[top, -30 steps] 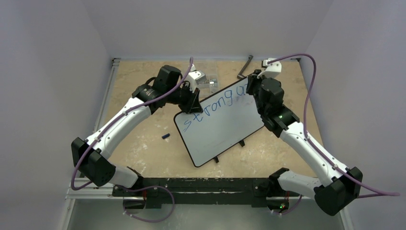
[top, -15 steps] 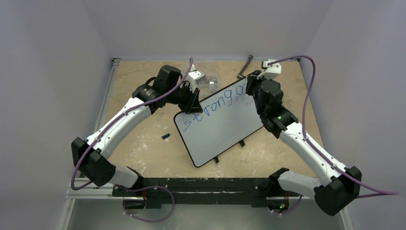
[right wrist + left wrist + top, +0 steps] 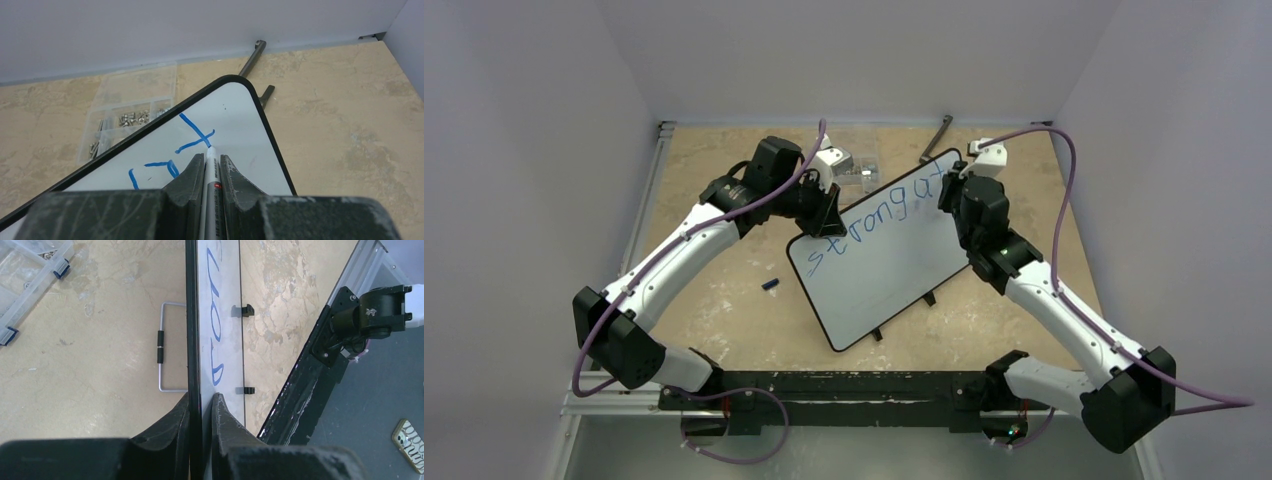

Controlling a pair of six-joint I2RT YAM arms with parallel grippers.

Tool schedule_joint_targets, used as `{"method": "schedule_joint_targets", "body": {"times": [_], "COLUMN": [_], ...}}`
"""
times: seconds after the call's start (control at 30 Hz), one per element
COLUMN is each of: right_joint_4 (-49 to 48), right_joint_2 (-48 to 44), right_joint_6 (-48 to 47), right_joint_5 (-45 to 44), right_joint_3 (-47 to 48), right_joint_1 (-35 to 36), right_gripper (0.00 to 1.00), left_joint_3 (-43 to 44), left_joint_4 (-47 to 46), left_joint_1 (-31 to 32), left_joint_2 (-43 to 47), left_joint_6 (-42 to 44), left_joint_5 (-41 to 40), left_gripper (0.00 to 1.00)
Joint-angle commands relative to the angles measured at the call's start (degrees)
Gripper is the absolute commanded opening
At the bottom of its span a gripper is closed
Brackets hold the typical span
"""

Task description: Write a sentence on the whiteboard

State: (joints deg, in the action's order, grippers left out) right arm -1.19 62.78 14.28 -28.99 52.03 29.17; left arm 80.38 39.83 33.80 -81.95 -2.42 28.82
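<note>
The whiteboard (image 3: 886, 272) stands tilted at mid-table, black-framed, and also shows in the left wrist view (image 3: 226, 300) and the right wrist view (image 3: 239, 112). The sentence (image 3: 874, 214) runs in blue along its upper edge and reads "strong at". My left gripper (image 3: 828, 212) is shut on the board's upper edge near its left corner, one finger on each face (image 3: 201, 396). My right gripper (image 3: 951, 196) is shut on a grey marker (image 3: 210, 176). The marker tip touches the board at the foot of the blue "t" (image 3: 196, 134), near the far right corner.
A clear plastic box of screws (image 3: 856, 168) lies behind the board, and a dark metal bar (image 3: 936, 140) rests at the back wall. A small blue cap (image 3: 770, 285) lies left of the board. Two black clips (image 3: 929, 298) stick out from its lower edge. A wire stand (image 3: 167, 347) is behind it.
My right gripper has moved down, and a freshly drawn "t" now shows after the "a". The left gripper and the board have stayed put.
</note>
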Motion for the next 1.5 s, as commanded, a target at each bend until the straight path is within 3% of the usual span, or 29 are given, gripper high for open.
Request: {"method": "schedule_joint_targets", "body": {"times": [0.0, 0.73, 1.47], "right_joint_4": [0.92, 2.26, -0.30], "right_joint_2": [-0.49, -1.33, -1.60], "right_joint_6": [1.53, 0.33, -2.43], "right_joint_5": [1.22, -2.40, -1.97], "right_joint_3": [-1.52, -3.12, 1.50], "right_joint_1": [0.18, -0.39, -1.36], "right_gripper": [0.00, 0.00, 0.00], "left_joint_3": [-0.22, -0.27, -0.22], "left_joint_4": [0.51, 0.46, 0.58], "left_joint_1": [0.64, 0.82, 1.14], "left_joint_2": [0.47, 0.19, -0.02], "left_joint_6": [9.25, 9.22, 9.19], "left_joint_5": [-5.88, -6.06, -5.88], "left_gripper": [0.00, 0.00, 0.00]}}
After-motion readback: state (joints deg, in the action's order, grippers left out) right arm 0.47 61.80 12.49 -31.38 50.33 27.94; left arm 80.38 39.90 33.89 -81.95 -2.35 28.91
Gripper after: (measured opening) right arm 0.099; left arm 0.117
